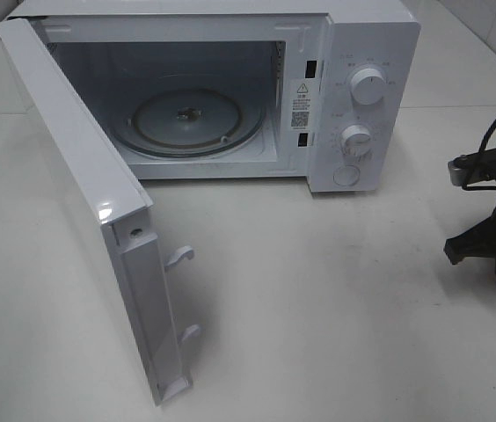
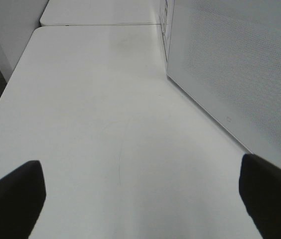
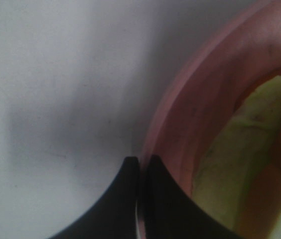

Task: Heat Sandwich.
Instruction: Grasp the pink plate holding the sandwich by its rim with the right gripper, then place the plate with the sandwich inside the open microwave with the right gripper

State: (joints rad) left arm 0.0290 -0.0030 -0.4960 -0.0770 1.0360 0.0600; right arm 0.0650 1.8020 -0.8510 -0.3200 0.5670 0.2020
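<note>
One microwave (image 1: 353, 53): the biggest thing on the table (image 1: 318, 308), cavity bare. I judge my route runs in from the front right, low and level.
Door (image 1: 72, 176): swung fully open on the left side of the high view, well clear of that route. I'd keep the load away from its latch hooks (image 1: 180, 255).
Turntable (image 1: 186, 119): a glass tray with nothing on it. I'd aim for its middle, so the door can close afterwards.
Pink plate (image 3: 205, 99): at the far right of the table, well apart from the oven. Only part of its rim shows in the right wrist view.
Sandwich (image 3: 230, 164): lying on the plate, just inside the rim near my fingertips.
Right gripper (image 3: 141, 164): pinched closed on the plate rim, a thin hold on one edge. I'd lift slowly and keep the plate flat, since it could tilt or slip.
Left gripper (image 2: 140, 196): spread wide and holding nothing, over bare table beside the door. I'd leave it parked.
</note>
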